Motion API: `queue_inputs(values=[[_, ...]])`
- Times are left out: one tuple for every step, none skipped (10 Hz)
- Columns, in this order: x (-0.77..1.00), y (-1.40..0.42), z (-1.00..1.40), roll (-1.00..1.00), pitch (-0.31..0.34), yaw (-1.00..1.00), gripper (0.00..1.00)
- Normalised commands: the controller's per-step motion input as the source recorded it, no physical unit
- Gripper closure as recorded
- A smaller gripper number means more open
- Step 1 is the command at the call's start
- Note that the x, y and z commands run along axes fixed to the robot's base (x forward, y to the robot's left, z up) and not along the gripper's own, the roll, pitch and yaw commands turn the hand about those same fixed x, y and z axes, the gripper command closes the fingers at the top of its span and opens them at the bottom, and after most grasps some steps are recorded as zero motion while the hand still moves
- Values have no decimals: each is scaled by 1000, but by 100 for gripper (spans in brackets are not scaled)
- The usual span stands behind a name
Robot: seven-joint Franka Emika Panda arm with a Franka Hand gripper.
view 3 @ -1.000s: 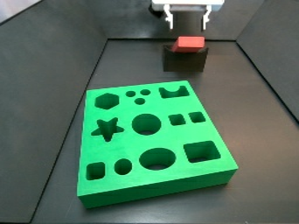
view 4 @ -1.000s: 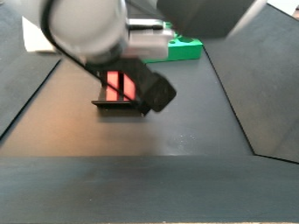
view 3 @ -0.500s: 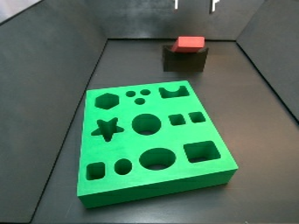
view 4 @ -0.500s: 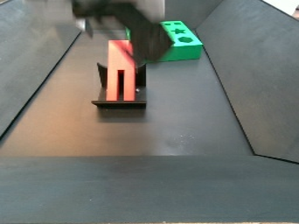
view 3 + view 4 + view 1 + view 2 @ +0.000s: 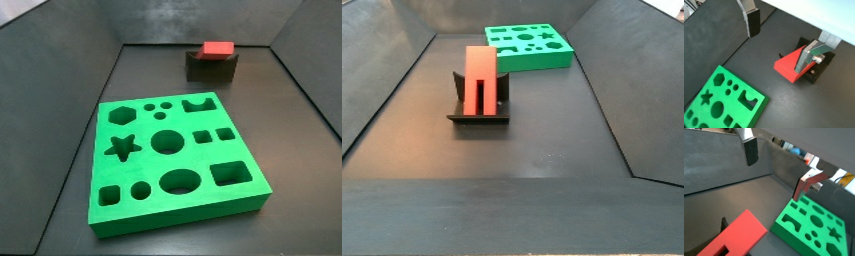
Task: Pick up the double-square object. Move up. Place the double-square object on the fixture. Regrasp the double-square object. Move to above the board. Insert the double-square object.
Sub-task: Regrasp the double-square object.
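The double-square object (image 5: 480,78) is a long red block lying on the dark fixture (image 5: 478,117), its slotted end toward the near side; it also shows in another side view as a red end (image 5: 215,48) atop the fixture (image 5: 210,67). The green board (image 5: 174,160) lies flat on the floor, apart from the fixture. My gripper is out of both side views. In both wrist views the gripper (image 5: 777,42) (image 5: 777,168) is open and high above the double-square object (image 5: 787,65) (image 5: 737,235), with nothing between its fingers (image 5: 751,22).
Dark sloping walls (image 5: 80,60) enclose the black floor (image 5: 516,150) on all sides. The board (image 5: 529,47) sits near one end wall, the fixture nearer the other. The board (image 5: 721,102) (image 5: 814,223) also shows in both wrist views.
The gripper has risen out of both side views, open. The double-square object stays on the fixture, unmoved.
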Motion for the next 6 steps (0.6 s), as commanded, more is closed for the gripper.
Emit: queue_inputs(values=[[-13, -403, 118, 1000, 32, 33, 0], [-16, -123, 64, 1000, 28, 33, 0], [-16, -37, 38, 1000, 26, 34, 0], [-1, -29, 18, 1000, 23, 35, 0], [5, -24, 11, 1000, 22, 36, 0], [9, -23, 11, 1000, 24, 37, 0]])
